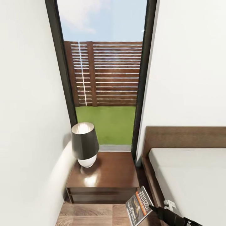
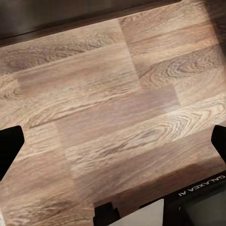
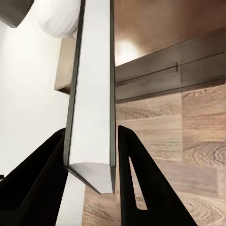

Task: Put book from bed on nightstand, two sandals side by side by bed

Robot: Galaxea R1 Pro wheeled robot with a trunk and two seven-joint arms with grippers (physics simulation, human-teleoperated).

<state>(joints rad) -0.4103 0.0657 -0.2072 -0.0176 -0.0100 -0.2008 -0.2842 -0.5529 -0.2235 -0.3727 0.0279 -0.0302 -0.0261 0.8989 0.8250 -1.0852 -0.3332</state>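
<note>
Right fingers (image 3: 141, 183) clamped on the book (image 3: 94, 94), one either side, page edge between them. Book held in the air above the wood floor (image 1: 91, 215), just before the nightstand (image 1: 103, 179) with its lamp (image 1: 84, 144), beside the bed (image 1: 188, 179). Left fingers (image 2: 9, 146) spread apart over bare floor.

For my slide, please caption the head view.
Right gripper holds the dark paperback book before the brown wooden nightstand.

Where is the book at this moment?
The book is off the bed, clamped in the right tool. In the head view it hangs low and right of centre over the wood floor, just before the nightstand.
</note>
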